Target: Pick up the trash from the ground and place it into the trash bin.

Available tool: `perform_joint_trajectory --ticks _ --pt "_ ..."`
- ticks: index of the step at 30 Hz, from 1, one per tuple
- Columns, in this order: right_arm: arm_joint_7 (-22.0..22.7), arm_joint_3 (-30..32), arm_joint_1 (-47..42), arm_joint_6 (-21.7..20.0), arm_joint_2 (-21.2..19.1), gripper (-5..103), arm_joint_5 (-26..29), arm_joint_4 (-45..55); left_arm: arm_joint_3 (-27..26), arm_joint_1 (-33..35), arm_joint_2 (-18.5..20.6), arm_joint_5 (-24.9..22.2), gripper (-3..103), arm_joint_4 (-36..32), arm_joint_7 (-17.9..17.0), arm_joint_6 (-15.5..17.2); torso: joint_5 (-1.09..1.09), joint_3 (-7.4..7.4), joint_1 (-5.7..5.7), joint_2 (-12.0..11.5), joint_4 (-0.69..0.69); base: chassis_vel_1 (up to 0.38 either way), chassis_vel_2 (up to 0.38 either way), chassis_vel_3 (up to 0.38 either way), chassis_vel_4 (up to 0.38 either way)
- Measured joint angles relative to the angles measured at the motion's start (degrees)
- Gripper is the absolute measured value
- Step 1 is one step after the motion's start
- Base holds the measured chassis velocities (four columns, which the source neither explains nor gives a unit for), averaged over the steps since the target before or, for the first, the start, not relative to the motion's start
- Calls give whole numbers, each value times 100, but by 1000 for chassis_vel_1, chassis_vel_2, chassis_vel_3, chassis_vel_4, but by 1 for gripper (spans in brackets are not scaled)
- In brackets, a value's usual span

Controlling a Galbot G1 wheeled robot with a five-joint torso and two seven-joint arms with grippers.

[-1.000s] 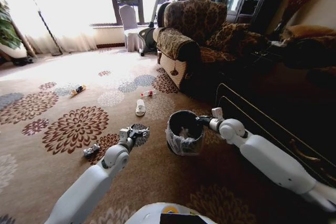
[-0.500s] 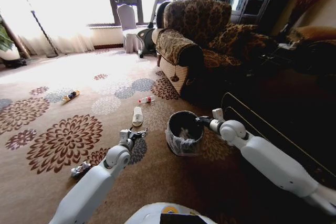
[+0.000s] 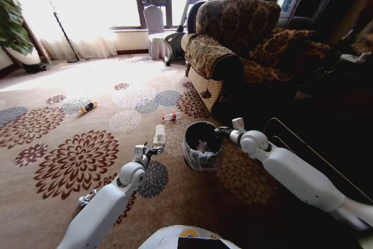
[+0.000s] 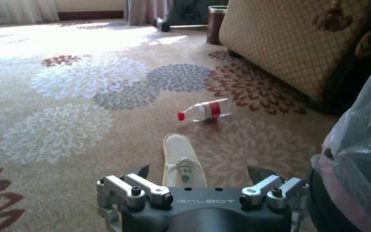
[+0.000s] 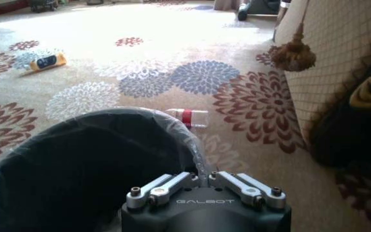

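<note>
I've got the left gripper (image 4: 198,179) hanging low over the carpet, jaws spread wide and empty, with the white flat piece of trash (image 4: 183,164) lying straight ahead at twelve o'clock, just beyond the fingertips. The small clear bottle with the red cap (image 4: 202,110) sits farther out, about one o'clock from that piece. On the other side, my right gripper (image 5: 205,180) has its fingers pressed together on the rim of the trash bin (image 3: 201,144), pinching the plastic bag liner (image 5: 187,140) there. From the head view, the bin stands at roughly three o'clock of the left gripper, close by.

What worries me: that white piece lies flat on the pile, so the fingers could skate over it or snag carpet instead. (The liner looks loose, too.) If the right arm tugs, the bin could tip or the bag pull off its rim. The orange tube (image 3: 88,107) and a crumpled scrap (image 3: 87,197) near my left arm are still on the floor.
</note>
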Motion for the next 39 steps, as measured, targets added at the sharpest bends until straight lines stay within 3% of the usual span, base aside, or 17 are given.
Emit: perform_joint_trajectory --ticks 12,23,31,36,39 --pt "53 -81 52 -12 60 2 0 -4 126 -190 -277 -169 100 730 -105 137 0 -1 0 0 -7 -153 180 175 -164" --pt "75 -7 46 -48 -69 2 11 131 256 -628 -856 192 100 2238 412 -208 -1 0 0 0 -4 -133 129 142 -115" --pt "165 80 1 -48 -280 2 169 396 502 -1239 -1573 527 100 3685 629 -511 2 -2 0 0 -5 -8 2 5 -9" --pt "161 208 -134 -48 -439 2 200 485 461 -1489 -1711 744 100 4146 749 -629 1 -1 0 0 -4 0 0 0 0" --pt "139 326 -307 -48 -545 2 195 538 422 -1656 -1777 913 100 4556 1013 -743 2 -1 0 0 -5 0 0 0 0"
